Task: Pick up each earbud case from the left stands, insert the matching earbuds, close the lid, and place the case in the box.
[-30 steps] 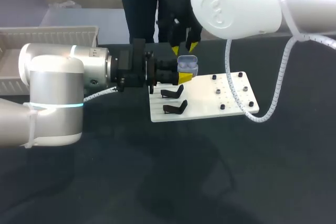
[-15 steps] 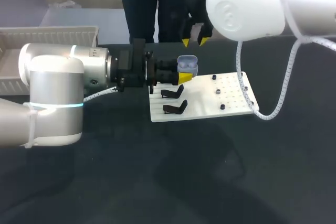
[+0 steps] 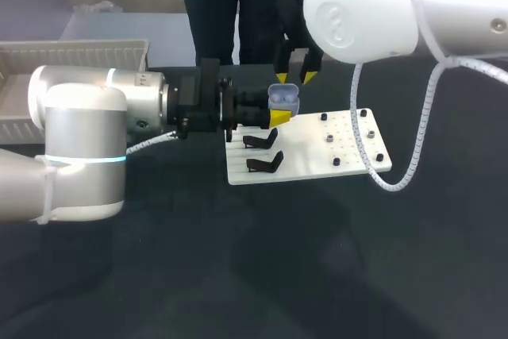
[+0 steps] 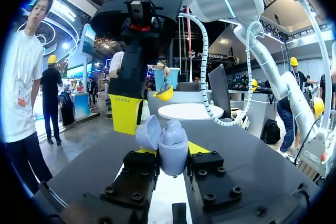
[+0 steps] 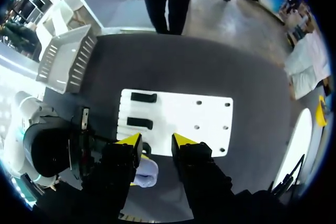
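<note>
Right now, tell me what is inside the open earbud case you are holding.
The earbud case, held by the left gripper, has its lid open. Pale rounded shapes show inside, which are earbuds; the wells below them are hidden.

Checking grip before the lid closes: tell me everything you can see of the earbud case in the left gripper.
The pale lavender, smooth plastic earbud case is upright, its rounded lid hinged open to one side. The left gripper clamps its body from two sides, holding it above the far edge of the white board. Earbuds sit inside.
</note>
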